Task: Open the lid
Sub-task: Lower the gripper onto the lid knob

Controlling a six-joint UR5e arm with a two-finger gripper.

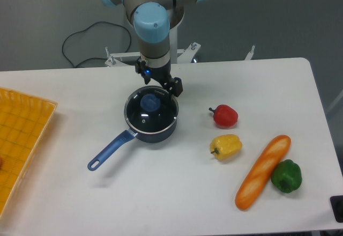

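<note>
Camera: peppers, bread right of lid (151, 109).

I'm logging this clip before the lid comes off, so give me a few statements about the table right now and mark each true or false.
1. The lid sits on the saucepan. True.
2. The end effector grips the blue knob. False: it is above the pan's far rim, holding nothing.
3. The red pepper lies farther from the camera than the yellow pepper. True.
4. The green pepper lies inside the saucepan. False: it rests on the table beside the bread loaf.
5. The pan's handle points toward the peppers. False: it points toward the front left.
</note>
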